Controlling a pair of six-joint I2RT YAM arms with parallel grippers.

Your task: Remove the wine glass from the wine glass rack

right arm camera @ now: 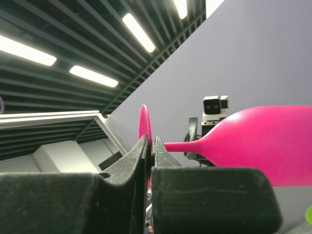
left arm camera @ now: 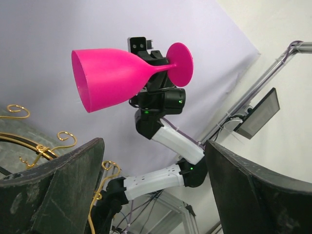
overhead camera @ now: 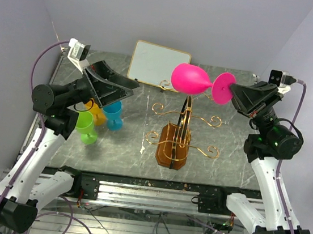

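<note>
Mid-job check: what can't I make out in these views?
- Top view: left end effector covers the upper part of the yellow cup.
- Left wrist view: wine glass rack cut off at the left edge, base behind that end effector.
- Right wrist view: right end effector hides much of the wine glass foot.

Tally from my remote feeds, overhead view as the main reference:

- 1 wine glass [overhead camera: 191, 79], pink.
- 1 wine glass rack [overhead camera: 173, 145], brown wood with gold wire.
- 3 small plastic cups: 1 green cup [overhead camera: 86, 127], 1 orange cup [overhead camera: 97, 114], 1 blue cup [overhead camera: 113, 115].
- 1 white framed board [overhead camera: 159, 65].
- 2 grippers: left gripper [overhead camera: 132, 88], right gripper [overhead camera: 233, 93].
- Curled gold scrolls on the rack: I count at least four. Some are hidden behind the stand, so I have no firm total.
</note>
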